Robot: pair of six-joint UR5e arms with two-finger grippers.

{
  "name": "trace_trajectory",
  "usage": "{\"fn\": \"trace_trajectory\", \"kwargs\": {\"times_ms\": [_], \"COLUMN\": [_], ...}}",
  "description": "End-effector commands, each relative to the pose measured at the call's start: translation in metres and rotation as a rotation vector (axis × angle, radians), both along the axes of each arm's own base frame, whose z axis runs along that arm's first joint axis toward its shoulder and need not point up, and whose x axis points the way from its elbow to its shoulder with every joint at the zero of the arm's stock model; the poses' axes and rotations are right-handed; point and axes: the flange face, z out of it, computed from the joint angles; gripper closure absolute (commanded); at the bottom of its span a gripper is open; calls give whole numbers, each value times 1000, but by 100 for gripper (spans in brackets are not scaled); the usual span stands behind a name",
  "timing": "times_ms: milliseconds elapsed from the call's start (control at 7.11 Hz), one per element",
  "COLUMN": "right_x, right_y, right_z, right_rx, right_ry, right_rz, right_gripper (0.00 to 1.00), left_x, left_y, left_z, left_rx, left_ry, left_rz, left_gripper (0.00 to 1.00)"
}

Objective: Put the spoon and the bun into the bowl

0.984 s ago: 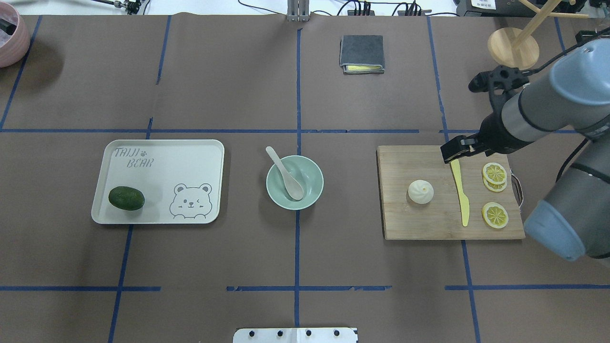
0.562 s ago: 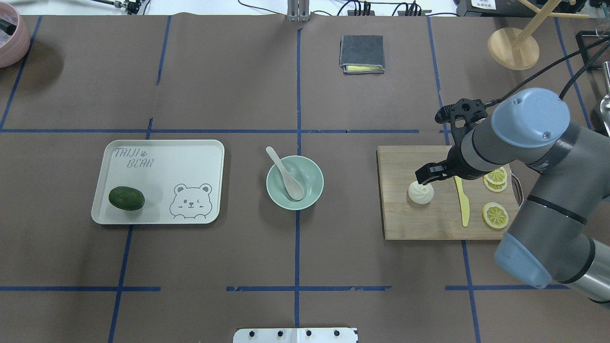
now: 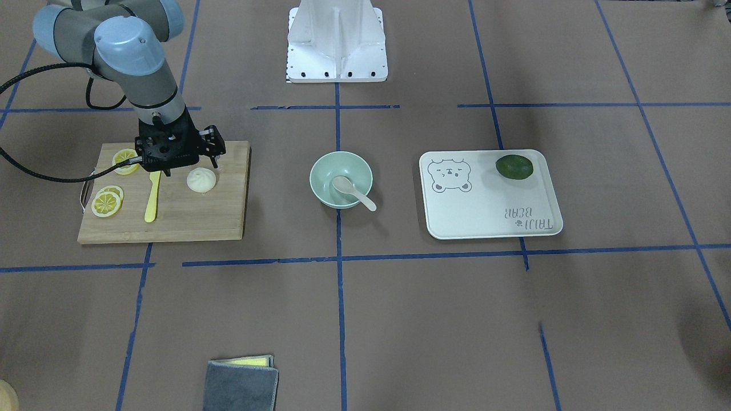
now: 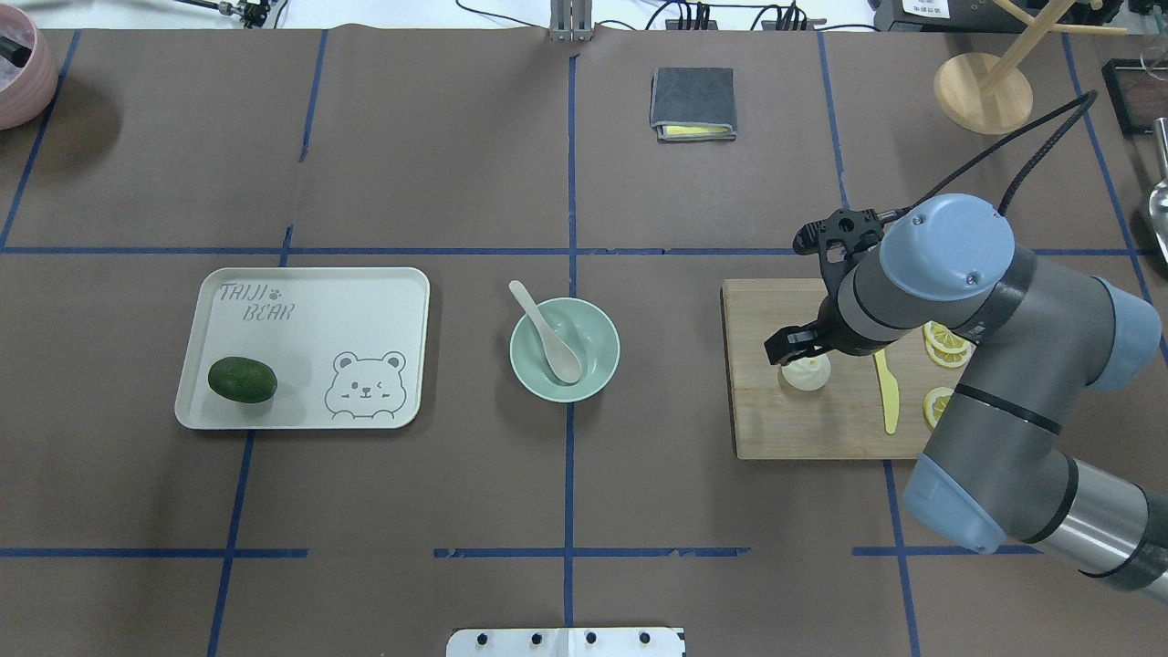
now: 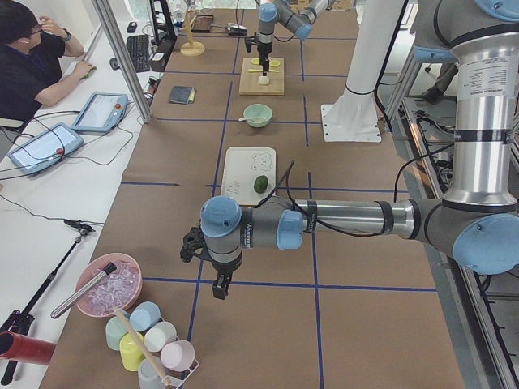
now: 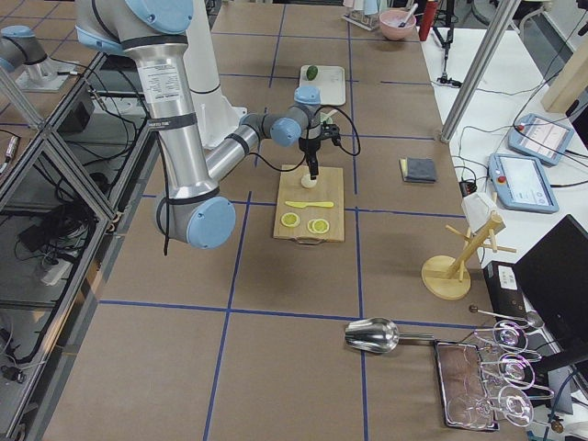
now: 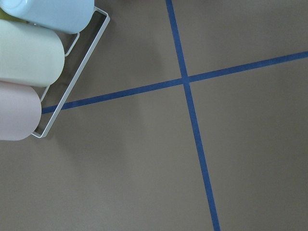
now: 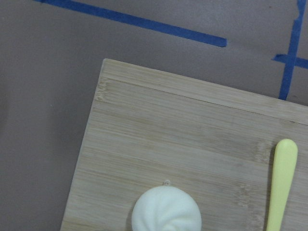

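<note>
The white pleated bun [image 4: 809, 374] lies on the wooden cutting board [image 4: 766, 411], and also shows in the front view [image 3: 201, 180] and the right wrist view [image 8: 166, 211]. My right gripper [image 4: 792, 349] hangs just above the bun, pointing down, and its jaws look open and empty. The off-white spoon [image 4: 547, 333] rests in the mint-green bowl [image 4: 600, 351], with its handle over the rim. My left gripper [image 5: 219, 284] is far off at the table's left end, over bare table; I cannot tell whether it is open or shut.
A yellow knife [image 4: 887, 392] and lemon slices [image 3: 107, 202] lie on the board beside the bun. A tray [image 4: 310, 310] holds a dark green fruit [image 4: 242, 380]. A folded cloth [image 4: 693, 102] lies far back. Cups in a rack [image 7: 29, 62] are near my left wrist.
My right arm has swung left and nearer, from over the knife's far end to over the bun. Bun, spoon and bowl have not moved.
</note>
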Motion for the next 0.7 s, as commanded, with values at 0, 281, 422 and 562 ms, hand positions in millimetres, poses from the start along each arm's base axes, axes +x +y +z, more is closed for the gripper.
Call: {"fn": "trace_trajectory", "kwargs": {"times_ms": [0, 281, 422, 562], "right_x": [-14, -20, -23, -25], "right_y": [-3, 1, 0, -1], "right_z": [16, 21, 15, 9], "right_rx": [4, -2, 1, 5], "right_ry": [7, 16, 6, 0], "right_rz": [-7, -17, -18, -18], "right_gripper": [1, 8, 25, 57], "left_x": [1, 1, 1, 1], "left_y": [-1, -1, -1, -2], "left_z": [-1, -1, 0, 0], "left_rx": [4, 4, 2, 4], "left_ry": [0, 0, 0, 0], "left_rz": [1, 1, 1, 1], "left_gripper": [0, 0, 0, 0]}}
